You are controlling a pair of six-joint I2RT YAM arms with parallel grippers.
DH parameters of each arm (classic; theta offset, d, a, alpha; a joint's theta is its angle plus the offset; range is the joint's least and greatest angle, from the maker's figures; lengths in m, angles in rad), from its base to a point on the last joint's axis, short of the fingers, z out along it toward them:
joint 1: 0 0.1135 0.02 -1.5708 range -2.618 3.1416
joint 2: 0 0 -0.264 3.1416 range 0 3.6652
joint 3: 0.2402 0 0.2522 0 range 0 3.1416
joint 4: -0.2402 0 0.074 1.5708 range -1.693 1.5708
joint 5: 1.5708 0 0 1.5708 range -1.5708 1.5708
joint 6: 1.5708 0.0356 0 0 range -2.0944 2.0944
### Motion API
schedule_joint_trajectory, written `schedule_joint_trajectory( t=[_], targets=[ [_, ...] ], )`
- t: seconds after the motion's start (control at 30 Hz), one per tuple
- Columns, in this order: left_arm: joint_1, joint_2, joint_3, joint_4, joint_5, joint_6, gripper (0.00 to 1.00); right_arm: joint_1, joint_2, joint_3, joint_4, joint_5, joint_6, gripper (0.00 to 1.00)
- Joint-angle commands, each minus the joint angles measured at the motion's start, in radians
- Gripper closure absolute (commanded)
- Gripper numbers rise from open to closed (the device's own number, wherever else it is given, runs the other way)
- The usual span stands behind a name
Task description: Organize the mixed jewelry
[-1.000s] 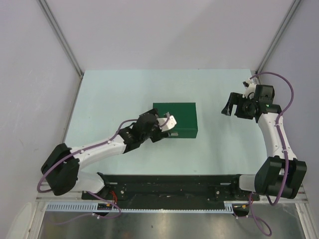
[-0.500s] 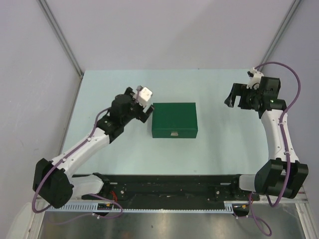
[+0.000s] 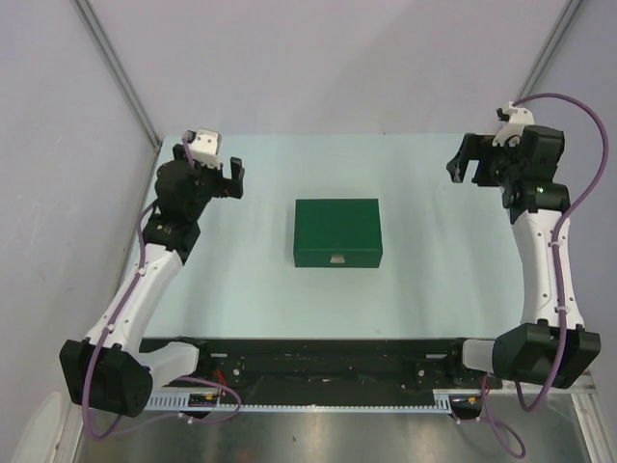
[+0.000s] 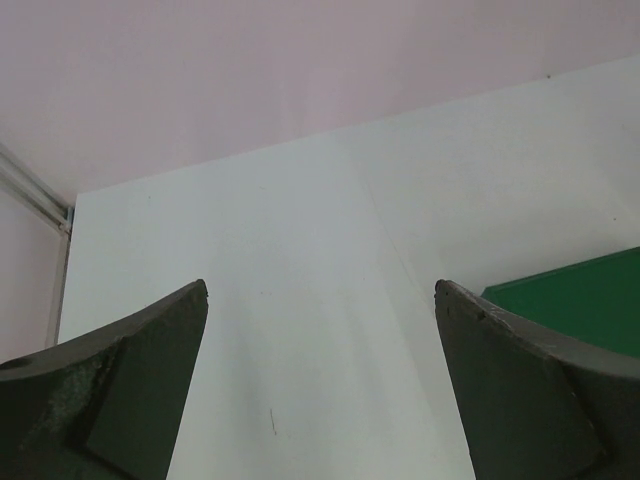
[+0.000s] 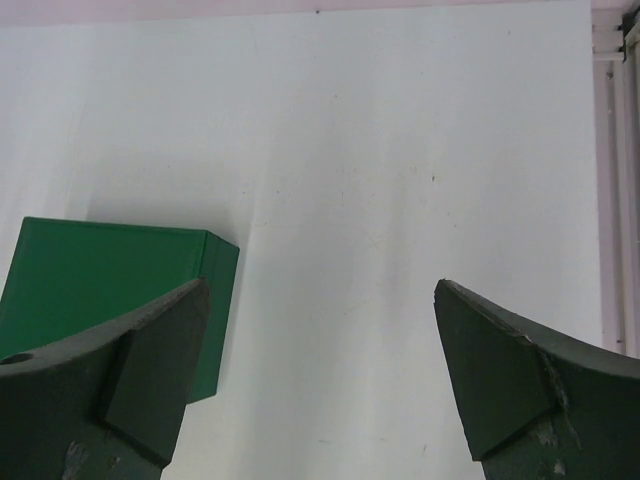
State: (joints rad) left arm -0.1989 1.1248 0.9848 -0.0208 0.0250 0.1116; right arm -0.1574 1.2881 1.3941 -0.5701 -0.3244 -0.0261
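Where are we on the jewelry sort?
Looks done or nearly: the green box sits closed mid-table and no loose jewelry shows in any view. In hand: nothing; the left hand and right hand are open and empty, up off to either side. Left: nothing visible, though the box's contents can't be checked.

Left gripper (image 4: 320, 290): jaws spread wide, dark fingers (image 4: 130, 390) filling 7 and 5 o'clock corners, tips apart. Pale table (image 4: 300, 230) showing between them, centre to 6 o'clock. Green box (image 4: 580, 300) corner at 4 o'clock, partly behind right finger. Pinkish wall (image 4: 250, 70) at 12 o'clock. Frame strip (image 4: 30, 190) at 9 o'clock.
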Motion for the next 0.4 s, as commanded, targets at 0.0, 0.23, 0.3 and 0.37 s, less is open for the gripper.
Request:
schedule_joint_trajectory(
  t=[0.0, 0.23, 0.3, 0.37],
  targets=[
    [0.024, -0.037, 0.075, 0.028, 0.056, -0.053, 0.00, 0.013, -0.036, 0.052, 0.039, 0.034, 0.003, 0.00],
    [0.029, -0.016, 0.084, 0.028, 0.076, -0.073, 0.00, 0.048, -0.036, 0.056, 0.039, 0.073, 0.003, 0.00],
    [0.029, -0.011, 0.081, 0.028, 0.076, -0.079, 0.00, 0.058, -0.033, 0.054, 0.041, 0.073, 0.003, 0.00],
    [0.029, -0.010, 0.080, 0.027, 0.079, -0.078, 0.00, 0.065, -0.033, 0.054, 0.042, 0.080, -0.003, 0.00]
  ],
)
